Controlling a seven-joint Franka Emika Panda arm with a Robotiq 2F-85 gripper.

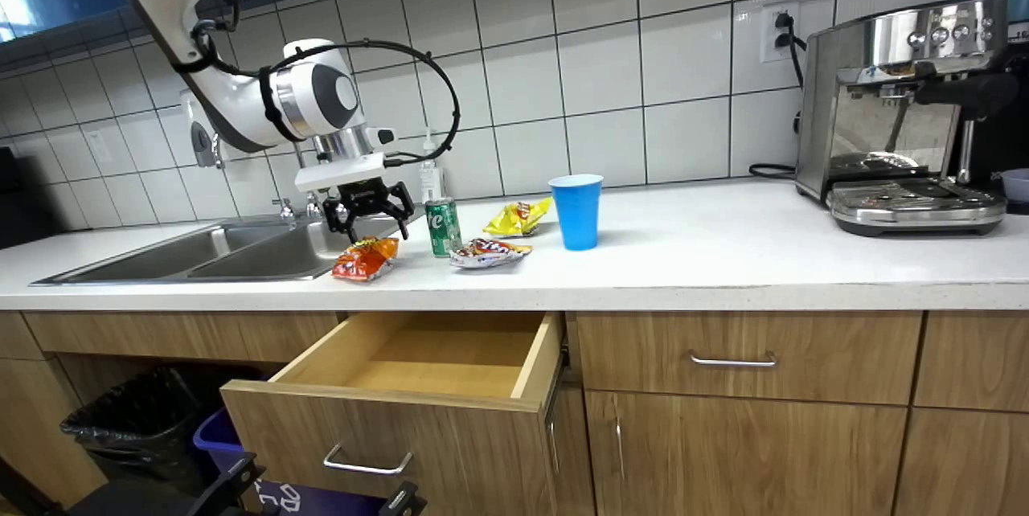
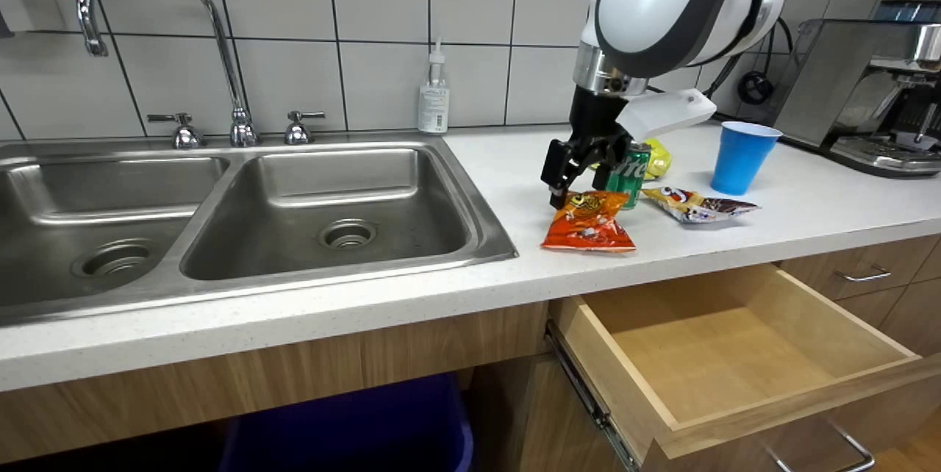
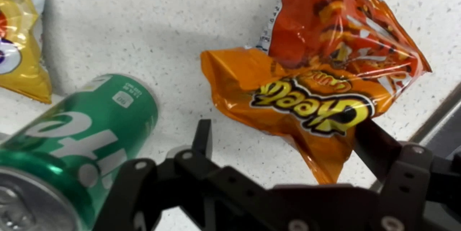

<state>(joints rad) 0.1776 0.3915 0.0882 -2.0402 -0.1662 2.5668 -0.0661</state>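
Fingers (image 3: 204,135) of the gripper (image 3: 284,126) are standing wide apart and clasping nothing, one partly hiding behind the edge of an orange Cheetos bag (image 3: 317,80) that is resting on the counter (image 3: 162,11) below. Beside it, a green can (image 3: 79,137) is standing upright. Beyond, a patterned bag (image 1: 489,253) and a yellow bag (image 1: 517,219) are lying near a blue cup (image 1: 575,212); farther along, a coffee machine (image 1: 892,126) is standing.

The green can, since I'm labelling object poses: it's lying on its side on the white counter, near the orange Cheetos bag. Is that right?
Not quite: the green can stands upright rather than lying on its side, as both exterior views show. It is on the white counter, near the orange Cheetos bag.
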